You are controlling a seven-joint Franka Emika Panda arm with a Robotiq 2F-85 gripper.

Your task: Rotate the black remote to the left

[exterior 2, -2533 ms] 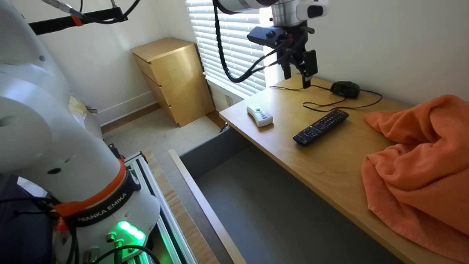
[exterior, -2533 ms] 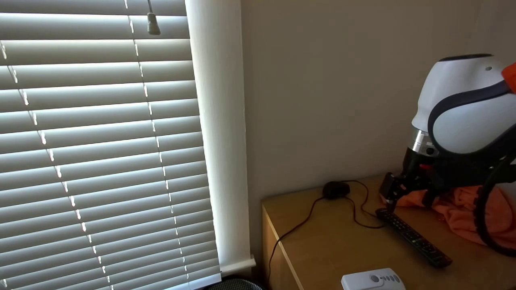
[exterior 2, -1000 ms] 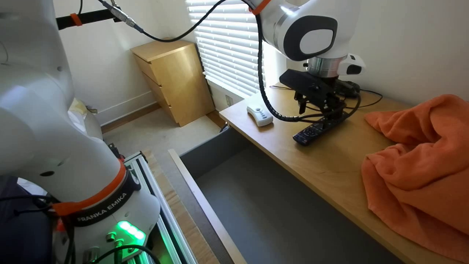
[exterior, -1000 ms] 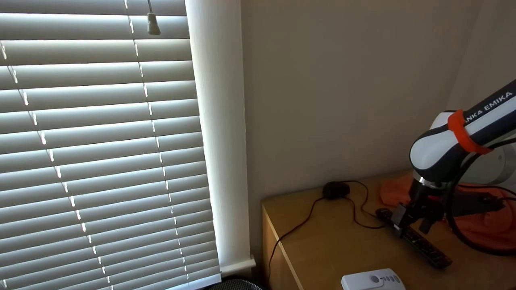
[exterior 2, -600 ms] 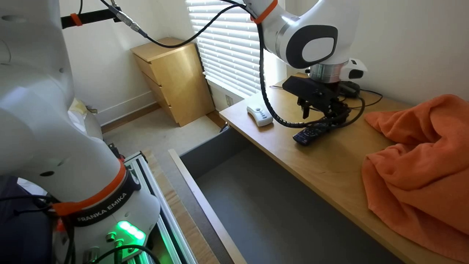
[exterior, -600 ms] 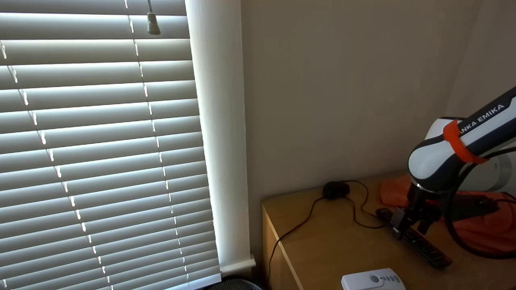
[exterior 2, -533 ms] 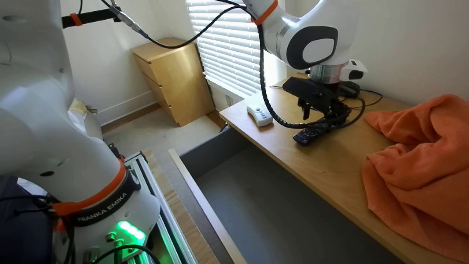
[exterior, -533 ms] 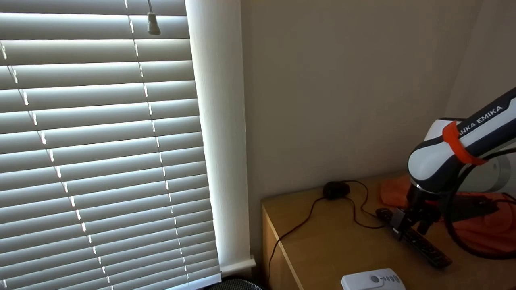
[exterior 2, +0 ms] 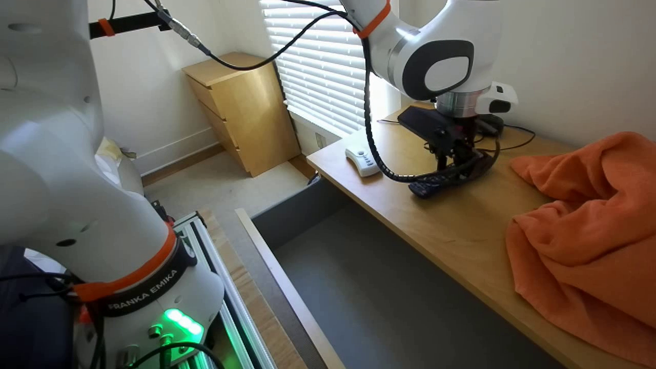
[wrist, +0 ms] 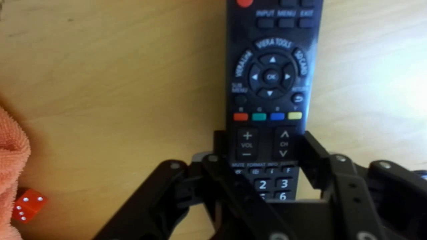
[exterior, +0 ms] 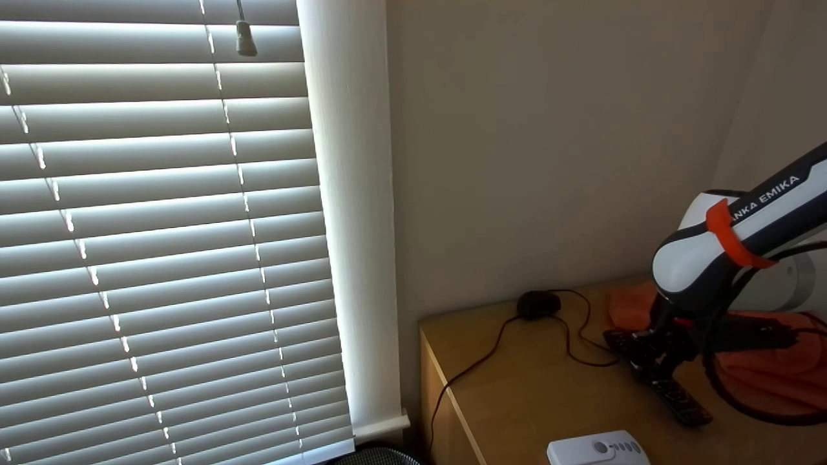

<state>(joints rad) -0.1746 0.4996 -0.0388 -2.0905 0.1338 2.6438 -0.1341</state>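
the gripper [wrist: 263, 145] grips the black remote [wrist: 271, 103], jaws closed to its width, a finger [wrist: 315, 160] against each long edge (level with the volume and channel keys [wrist: 247, 145]).

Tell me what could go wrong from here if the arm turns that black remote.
The black remote could snag the thin dark cable running close to one end. The tool holds it by its long sides beside the volume and channel buttons, so the ends might tilt or twist. If dropped near the edge of the tabletop, it could fall into the open drawer.
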